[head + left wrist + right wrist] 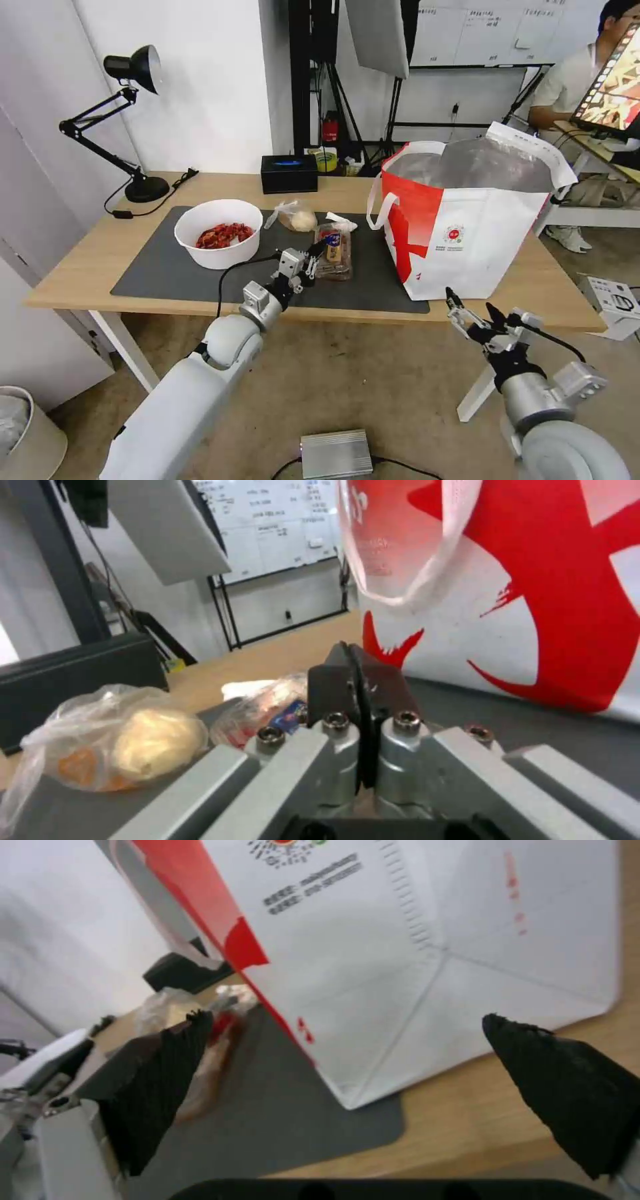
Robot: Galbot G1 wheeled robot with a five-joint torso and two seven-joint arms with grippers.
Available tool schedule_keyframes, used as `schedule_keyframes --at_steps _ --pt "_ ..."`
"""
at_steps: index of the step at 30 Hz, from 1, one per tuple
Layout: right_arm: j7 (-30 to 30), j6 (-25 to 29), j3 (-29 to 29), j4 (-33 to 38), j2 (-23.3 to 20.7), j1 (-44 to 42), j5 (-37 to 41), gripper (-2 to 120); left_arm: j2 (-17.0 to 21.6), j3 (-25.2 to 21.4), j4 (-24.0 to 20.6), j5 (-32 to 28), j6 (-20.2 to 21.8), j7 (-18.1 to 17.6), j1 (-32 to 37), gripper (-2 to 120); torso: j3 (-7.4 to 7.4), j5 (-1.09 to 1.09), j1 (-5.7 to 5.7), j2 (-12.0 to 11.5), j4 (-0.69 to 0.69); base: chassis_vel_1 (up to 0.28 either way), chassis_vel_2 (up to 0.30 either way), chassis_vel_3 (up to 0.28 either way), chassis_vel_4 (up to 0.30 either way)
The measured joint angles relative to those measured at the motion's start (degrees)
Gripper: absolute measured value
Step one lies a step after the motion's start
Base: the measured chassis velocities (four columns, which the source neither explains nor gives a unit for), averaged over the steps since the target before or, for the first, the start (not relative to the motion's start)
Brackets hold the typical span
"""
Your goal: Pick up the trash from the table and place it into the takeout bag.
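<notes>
Grey mat point(167, 273) — left hand point(319, 252) pressed together, seemingly touching tray point(335, 253).

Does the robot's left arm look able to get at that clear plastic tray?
Probably yes. The left end effector, fingers shut, hovers right at the clear tray on the mat, with nothing between them. It would need to open first.
</notes>
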Motion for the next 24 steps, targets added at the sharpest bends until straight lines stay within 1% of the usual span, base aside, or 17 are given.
schedule_keyframes --at_steps 1,4,5,10,14,18,20,21,24 --pt "0.0 0.0 0.0 0.0 0.0 0.0 0.0 100 0.0 0.0 0.0 0.0 0.0 0.0 0.0 0 0.00 0.00 0.00 0.0 0.00 0.000 0.000 0.000 0.000" --pt "0.9 -0.6 -1.5 -0.7 0.2 2.1 2.8 100 0.3 1.0 1.7 3.8 -0.8 1.2 -2.3 0 0.00 0.00 0.00 0.0 0.00 0.000 0.000 0.000 0.000" --pt "0.9 -0.6 -1.5 -0.7 0.2 2.1 2.8 100 0.3 1.0 1.7 3.8 -0.8 1.2 -2.3 0 0.00 0.00 0.00 0.0 0.00 0.000 0.000 0.000 0.000" --pt "2.6 -1.7 -2.8 -1.8 0.0 5.9 8.6 100 1.0 2.9 3.7 5.7 -1.5 2.2 -5.4 0 0.00 0.00 0.00 0.0 -0.01 0.000 0.000 0.000 0.000" --pt "3.6 -2.2 -4.0 -2.9 -0.3 8.9 11.1 100 1.3 3.6 4.4 6.8 -1.7 3.0 -6.1 0 0.00 0.00 0.00 0.0 0.00 0.000 0.000 0.000 0.000" --pt "3.8 -2.4 -4.9 -3.6 -0.3 10.4 11.8 100 1.3 3.9 4.8 7.8 -1.9 3.5 -6.2 0 0.00 0.00 0.00 0.0 0.00 0.000 0.000 0.000 0.000" --pt "4.2 -2.7 -6.5 -5.0 -0.4 12.8 12.4 100 1.3 4.3 5.4 9.7 -2.4 4.2 -6.4 0 0.00 0.00 0.00 0.0 0.00 0.000 0.000 0.000 0.000" --pt "4.2 -2.7 -6.5 -5.0 -0.4 12.8 12.4 100 1.3 4.3 5.4 9.7 -2.4 4.2 -6.4 0 0.00 0.00 0.00 0.0 0.00 0.000 0.000 0.000 0.000" --pt "4.8 -3.0 -9.1 -7.4 -0.3 15.8 13.4 100 1.4 4.4 6.0 11.3 -3.0 4.9 -6.4 0 0.00 0.00 0.00 0.0 0.00 0.000 0.000 0.000 0.000"
